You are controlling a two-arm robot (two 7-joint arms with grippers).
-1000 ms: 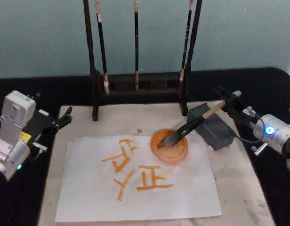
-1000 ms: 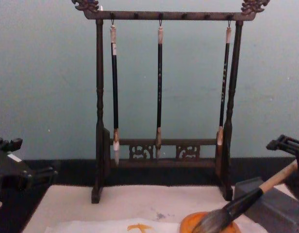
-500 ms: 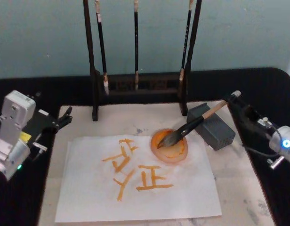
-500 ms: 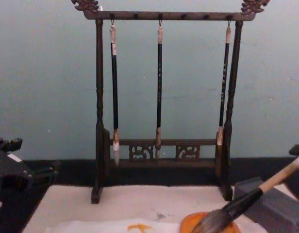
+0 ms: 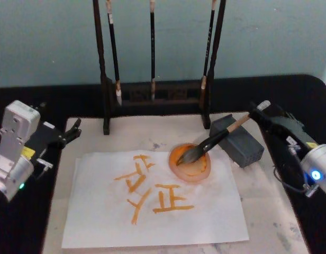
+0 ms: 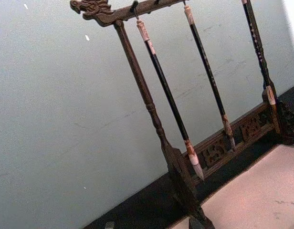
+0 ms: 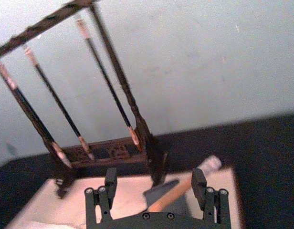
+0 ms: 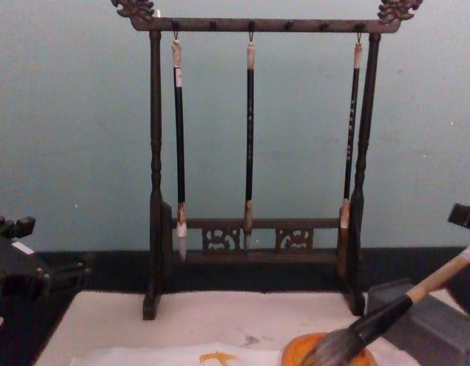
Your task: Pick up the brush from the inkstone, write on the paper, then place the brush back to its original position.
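**Brush lay across dish and inkstone, its handle end out past one of the right gripper's parted fingers**

The brush [image 5: 218, 138] lay at a slant. Its bushy tuft sat in the orange dish [image 5: 197, 172] and its handle leaned on the grey inkstone [image 5: 241, 148]. The long axis ran from the dish up and outward to the robot's right, so the white-wrapped end pointed past the right gripper's fingertips.

In the right wrist view the tan handle passed behind the right finger. The two fingers stood spread wide, with a gap only on the left of the handle, released and gripping nothing. The brush therefore lay across the gripper's own line of reach. By my judgement, any coming move, whether closing on the handle or pulling clear, would have to be made with care so as not to knock the handle off the block.

The right arm was by far the nearer. The left gripper [image 5: 73, 131] sat parked at the mat's left edge, well apart from the brush.

Counted:
- one thick brush
- three thin brushes [image 8: 249, 137] hanging from the one wooden rack [image 8: 155, 152]
- one dish
- one grey inkstone
- one sheet of paper [image 5: 205, 217] on one beige mat [image 5: 269, 206]

The paper carried a cluster of orange characters left of the dish. From that I judged the writing done and the brush set down on its rest.
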